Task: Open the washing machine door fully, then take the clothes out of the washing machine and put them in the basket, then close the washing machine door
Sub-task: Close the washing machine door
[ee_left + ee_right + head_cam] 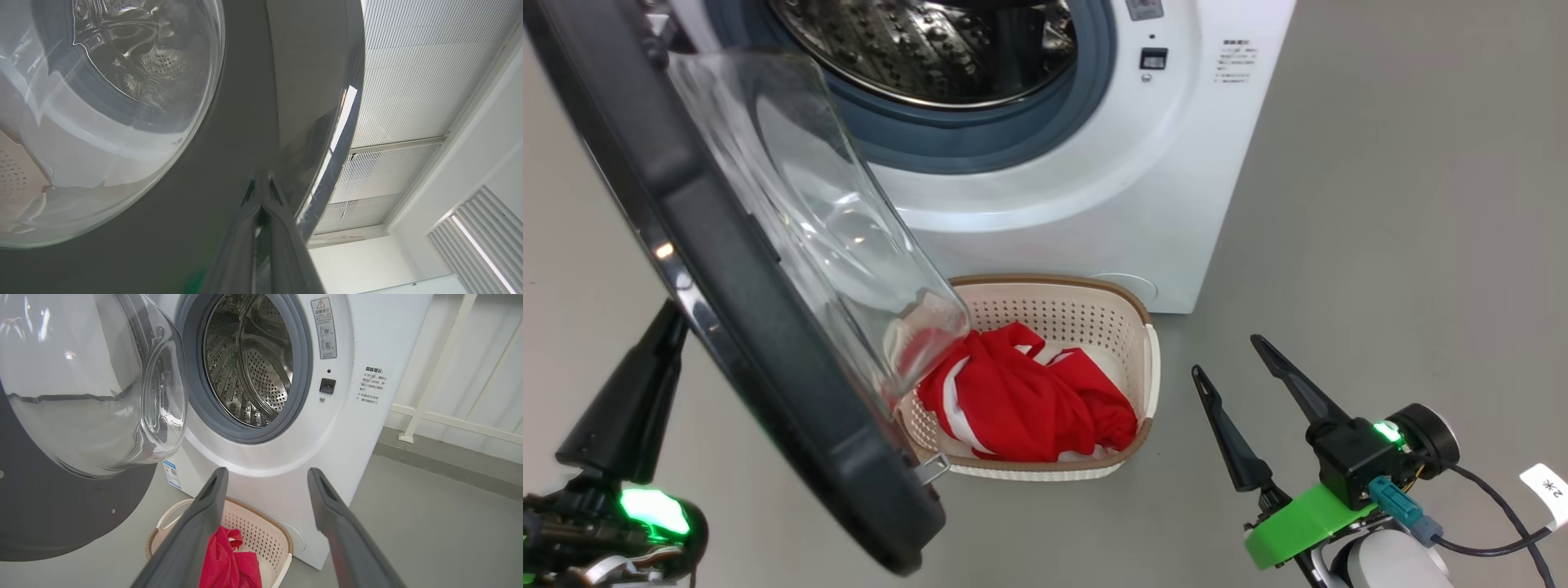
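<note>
The washing machine point(1045, 180) point(347, 428) stands with its steel drum bare. Its door point(768, 310) point(61, 490) hangs partly swung, glass bowl point(817, 204) point(98, 114) toward the drum. Red and white clothes point(1021, 400) point(229, 563) lie in the cream basket point(1094, 314) point(261, 531) on the floor below the opening. My left gripper point(261, 179) is shut, its tips against the door's black outer rim point(253, 122); its dark fingers point(637, 400) rise behind the door's left edge. My right gripper point(1229, 355) point(265, 477) stands open and holds nothing, right of the basket.
Grey floor point(1405, 204) spreads to the right of the machine. A white railing point(433, 412) runs along the wall at the far right. The door's lower edge with its latch point(931, 469) overhangs the basket's left end.
</note>
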Controlling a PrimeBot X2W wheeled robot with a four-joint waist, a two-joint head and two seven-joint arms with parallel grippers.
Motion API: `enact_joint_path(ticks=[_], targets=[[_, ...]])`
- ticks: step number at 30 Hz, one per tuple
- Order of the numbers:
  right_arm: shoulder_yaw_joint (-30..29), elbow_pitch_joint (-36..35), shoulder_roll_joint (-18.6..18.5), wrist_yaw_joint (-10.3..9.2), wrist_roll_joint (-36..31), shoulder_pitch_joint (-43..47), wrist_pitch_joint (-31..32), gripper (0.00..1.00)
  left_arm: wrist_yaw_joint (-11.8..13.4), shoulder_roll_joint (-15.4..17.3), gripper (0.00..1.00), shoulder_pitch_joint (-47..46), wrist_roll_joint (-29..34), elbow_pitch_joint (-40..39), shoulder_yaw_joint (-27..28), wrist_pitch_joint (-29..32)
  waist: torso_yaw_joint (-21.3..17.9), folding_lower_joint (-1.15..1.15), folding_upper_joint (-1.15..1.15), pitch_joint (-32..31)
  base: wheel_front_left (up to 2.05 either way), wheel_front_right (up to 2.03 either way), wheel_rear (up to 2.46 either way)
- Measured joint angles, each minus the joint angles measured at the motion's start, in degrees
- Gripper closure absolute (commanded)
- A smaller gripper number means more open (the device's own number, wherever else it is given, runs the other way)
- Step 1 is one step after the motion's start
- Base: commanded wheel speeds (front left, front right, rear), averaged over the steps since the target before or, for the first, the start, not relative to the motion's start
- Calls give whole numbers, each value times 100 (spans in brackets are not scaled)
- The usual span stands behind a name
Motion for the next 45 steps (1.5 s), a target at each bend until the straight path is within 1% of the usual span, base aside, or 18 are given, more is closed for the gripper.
enact_joint_path(ticks=[6,10,17,19,22,25,30,31,38,45], targets=[[16,-16,0,0,37,-58,0,0,2,-2,100,-62,-1,-105,-190,-18,-154,0,0,88,0,0,0],[23,-31,0,0,40,-125,0,0,44,-4,100,-297,2,-64,-255,-226,-286,0,0,144,0,0,0],[1,-71,0,0,44,-135,0,0,38,-10,100,-591,48,109,-486,-482,-542,0,0,248,0,0,0],[-7,-78,-1,0,45,-135,0,0,26,-11,100,-732,67,210,-525,-584,-604,0,0,284,0,0,0],[0,-81,-1,0,46,-136,0,0,-56,-12,100,-951,127,408,-577,-720,-680,0,0,350,0,0,0],[23,-83,-1,0,60,-163,0,0,-109,-12,100,-1127,164,579,-681,-761,-762,0,0,408,0,0,0],[46,-127,0,0,80,-252,0,0,-119,-19,100,-1444,246,778,-877,-870,-891,0,0,511,0,0,0],[51,-129,0,0,80,-252,0,0,-164,-20,100,-1507,277,818,-902,-899,-918,0,0,530,0,0,0],[54,-143,1,0,91,-253,0,0,-222,-33,100,-1958,450,1188,-1068,-1070,-1093,0,0,651,0,0,0],[70,-146,0,0,104,-313,0,0,-296,-40,100,-2387,563,1711,-1057,-1262,-1203,0,0,783,0,0,0]])
